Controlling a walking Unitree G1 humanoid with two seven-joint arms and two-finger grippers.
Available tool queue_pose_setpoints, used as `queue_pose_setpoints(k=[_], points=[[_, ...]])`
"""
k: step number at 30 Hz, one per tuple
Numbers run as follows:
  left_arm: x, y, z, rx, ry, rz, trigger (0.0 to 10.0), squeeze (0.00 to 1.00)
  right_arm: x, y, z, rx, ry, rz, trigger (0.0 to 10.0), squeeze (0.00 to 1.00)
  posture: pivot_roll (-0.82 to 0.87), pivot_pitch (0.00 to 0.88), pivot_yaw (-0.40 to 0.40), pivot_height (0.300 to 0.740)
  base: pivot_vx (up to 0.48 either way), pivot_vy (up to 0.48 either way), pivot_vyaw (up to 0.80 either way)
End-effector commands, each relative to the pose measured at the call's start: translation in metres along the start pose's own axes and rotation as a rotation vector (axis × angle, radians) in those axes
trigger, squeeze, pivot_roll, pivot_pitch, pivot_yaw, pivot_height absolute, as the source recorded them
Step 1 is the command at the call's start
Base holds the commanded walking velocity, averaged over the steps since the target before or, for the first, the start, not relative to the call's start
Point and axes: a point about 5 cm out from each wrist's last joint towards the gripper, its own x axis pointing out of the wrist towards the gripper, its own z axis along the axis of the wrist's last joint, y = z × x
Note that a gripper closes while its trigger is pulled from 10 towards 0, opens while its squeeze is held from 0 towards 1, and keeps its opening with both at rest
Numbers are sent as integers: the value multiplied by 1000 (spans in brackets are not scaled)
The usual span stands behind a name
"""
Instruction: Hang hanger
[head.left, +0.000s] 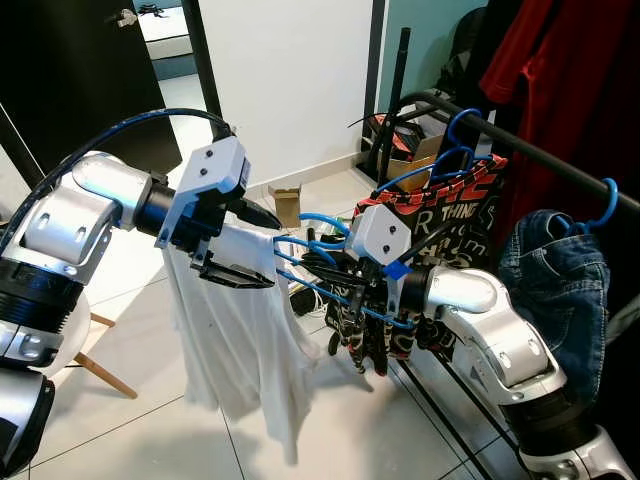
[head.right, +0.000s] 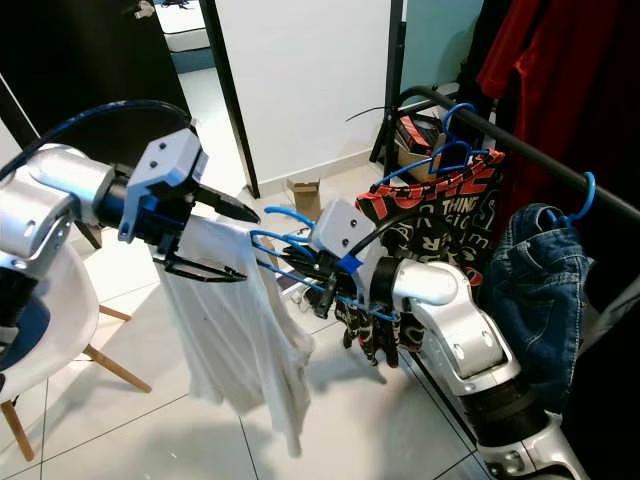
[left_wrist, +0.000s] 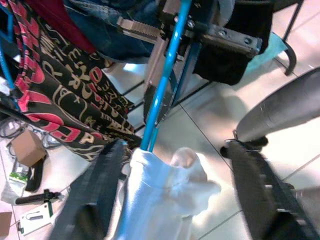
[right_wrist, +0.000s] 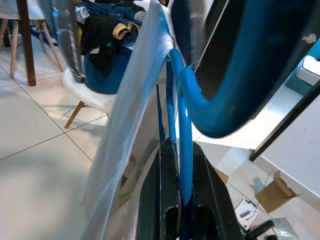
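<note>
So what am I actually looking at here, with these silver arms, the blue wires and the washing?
You are looking through a humanoid robot's cameras. The two wide pictures come from its head, looking down at its own silver arms; the two close-ups come from cameras on its wrists.

The blue "wires" are a blue hanger carrying a white shirt. The right gripper is shut on the hanger's thin bar. The left gripper stands open around the shirt's shoulder.

On the robot's right runs a black clothes rail. Already hung there on blue hangers are a black-and-red printed shirt and denim jeans. A white chair stands on the tiled floor.
</note>
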Motion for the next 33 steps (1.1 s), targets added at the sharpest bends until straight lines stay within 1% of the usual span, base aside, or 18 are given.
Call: queue_pose_setpoints(k=[1, 3, 8, 17, 26, 27, 33], points=[[1, -2, -4, -3, 33, -28, 0, 0, 1, -1, 17, -46, -78, 1, 10000, 0, -14, 0, 51, 740, 0, 0, 0], [2, -3, -10, -3, 63, -25, 0, 0, 2, 0, 20, -45, -96, 8, 10000, 0, -12, 0, 53, 740, 0, 0, 0], [4, -1, -9, -2, 49, -14, 0, 0, 3, 2, 23, -44, -112, 22, 10000, 0, -14, 0, 54, 740, 0, 0, 0], [8, -4, -11, -1, 46, -37, 0, 0, 3, 4, 33, -35, -164, 38, 10000, 0, -17, 0, 58, 740, 0, 0, 0], [6, 4, -4, 26, 27, 6, 0, 0, 4, 4, 35, -9, -187, 24, 10000, 0, -13, 0, 64, 740, 0, 0, 0], [5, 5, -2, 31, 15, 17, 0, 0, 4, 4, 35, 6, -190, 19, 10000, 1000, -12, 0, 65, 740, 0, 0, 0], [1, 9, 1, 31, -13, 38, 0, 0, 2, 3, 30, 22, -178, 5, 10000, 1000, -12, 0, 66, 740, 0, 0, 0]])
